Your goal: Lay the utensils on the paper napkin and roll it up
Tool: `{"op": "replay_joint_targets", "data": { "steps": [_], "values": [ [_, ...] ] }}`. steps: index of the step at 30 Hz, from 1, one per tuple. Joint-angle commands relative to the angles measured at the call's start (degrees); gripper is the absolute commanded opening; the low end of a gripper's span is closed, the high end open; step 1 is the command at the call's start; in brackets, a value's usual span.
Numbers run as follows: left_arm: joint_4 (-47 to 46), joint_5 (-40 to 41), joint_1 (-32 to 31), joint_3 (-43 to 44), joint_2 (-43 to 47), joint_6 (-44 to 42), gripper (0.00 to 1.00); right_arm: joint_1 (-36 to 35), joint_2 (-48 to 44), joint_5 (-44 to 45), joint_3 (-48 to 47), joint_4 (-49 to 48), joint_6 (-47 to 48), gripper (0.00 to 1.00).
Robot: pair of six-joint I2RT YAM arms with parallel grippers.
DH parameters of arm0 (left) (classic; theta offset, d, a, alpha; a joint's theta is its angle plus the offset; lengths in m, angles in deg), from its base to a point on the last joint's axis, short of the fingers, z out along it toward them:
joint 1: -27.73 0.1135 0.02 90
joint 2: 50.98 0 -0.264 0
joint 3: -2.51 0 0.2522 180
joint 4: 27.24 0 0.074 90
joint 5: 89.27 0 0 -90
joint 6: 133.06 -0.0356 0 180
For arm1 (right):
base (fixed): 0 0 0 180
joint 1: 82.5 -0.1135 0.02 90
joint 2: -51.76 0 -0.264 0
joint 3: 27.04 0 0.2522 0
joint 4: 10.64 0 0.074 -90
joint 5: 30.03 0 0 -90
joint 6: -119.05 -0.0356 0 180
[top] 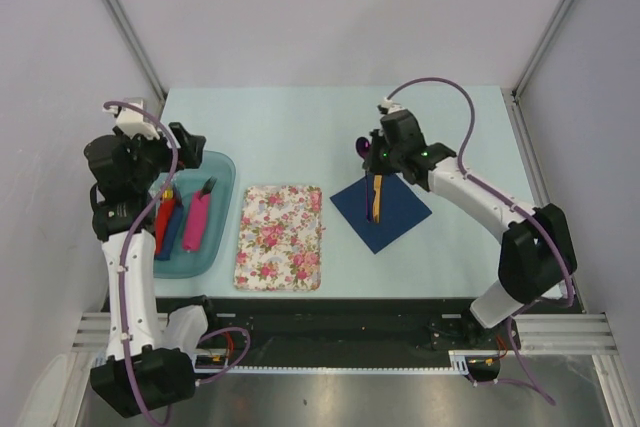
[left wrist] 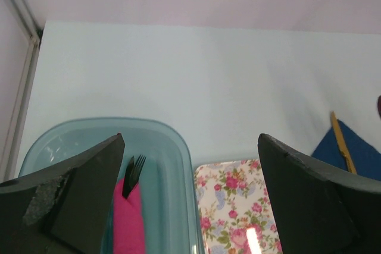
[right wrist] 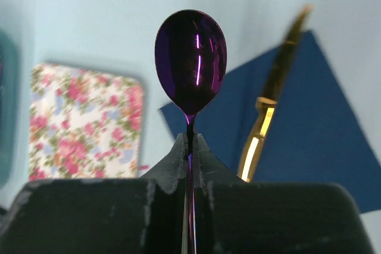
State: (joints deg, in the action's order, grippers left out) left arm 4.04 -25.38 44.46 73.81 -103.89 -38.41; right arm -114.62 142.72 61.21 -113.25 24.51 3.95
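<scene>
My right gripper is shut on the thin dark handle of the purple spoon. It holds the spoon in the air above the far left corner of the navy paper napkin. The gold-orange utensil lies on the napkin. The napkin and gold utensil also show at the right edge of the left wrist view. My left gripper is open and empty, above the far end of the teal tray.
The teal tray holds red, blue and pink rolled pieces, a black fork tip sticking out of the pink one. A pink-and-white floral mat lies between tray and napkin.
</scene>
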Motion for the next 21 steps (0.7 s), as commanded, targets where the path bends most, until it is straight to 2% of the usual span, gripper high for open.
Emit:
{"op": "replay_joint_targets", "data": {
  "steps": [1, 4, 10, 21],
  "values": [
    [-7.33, -5.80, -0.65, 1.69, -0.96, 2.90, 1.00, 6.27, 0.36, -0.62, 4.94, -3.45, -1.88, 0.00],
    [-4.60, -6.32, -0.56, 3.19, -2.99, 5.19, 1.00, 9.53, 2.46, -2.20, 5.38, -3.98, -1.70, 0.00],
    [-10.39, -5.97, -0.73, -2.60, 1.57, 7.92, 0.99, 10.49, 7.91, 0.61, 3.81, -5.22, 0.67, 0.00],
    [-9.17, -5.62, -0.82, -4.10, 2.89, 7.04, 1.00, 11.46, 15.56, 0.96, -0.94, -4.25, 0.84, 0.00]
  ]
}}
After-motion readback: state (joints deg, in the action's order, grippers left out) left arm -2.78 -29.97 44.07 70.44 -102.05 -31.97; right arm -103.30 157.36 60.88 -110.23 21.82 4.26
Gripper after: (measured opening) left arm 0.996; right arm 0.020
